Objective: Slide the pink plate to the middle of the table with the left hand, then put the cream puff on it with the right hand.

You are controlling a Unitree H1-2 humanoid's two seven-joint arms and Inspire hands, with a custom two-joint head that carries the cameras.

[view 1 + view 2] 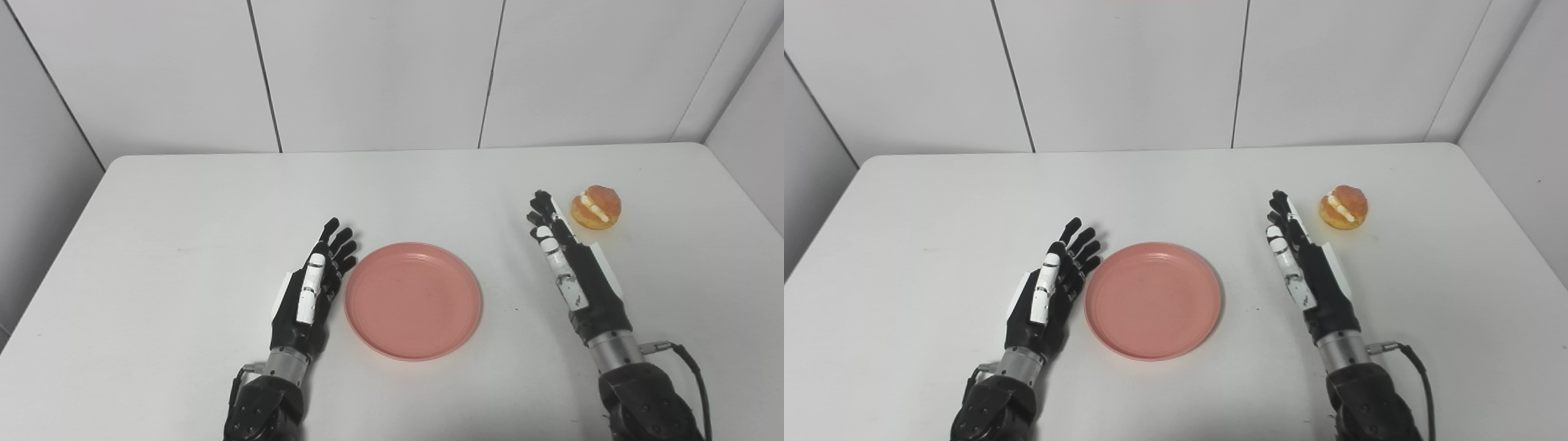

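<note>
From the left eye view, I see the plate lying near the middle of the bench, so I judge the slide done or all but done. My left hand stands on edge just beside the plate's left rim, fingers straight and spread, holding nothing; I cannot tell whether it touches the rim. The puff sits apart from the plate, toward the far right.

From the right eye view, my right hand is also on edge, palm turned inward, fingers extended and empty, its fingertips near the puff but apart from it. The step in hand looks like the reach for the puff. Next I would need to carry the hand rightward, close gently around the soft pastry, then lift toward the plate.
</note>
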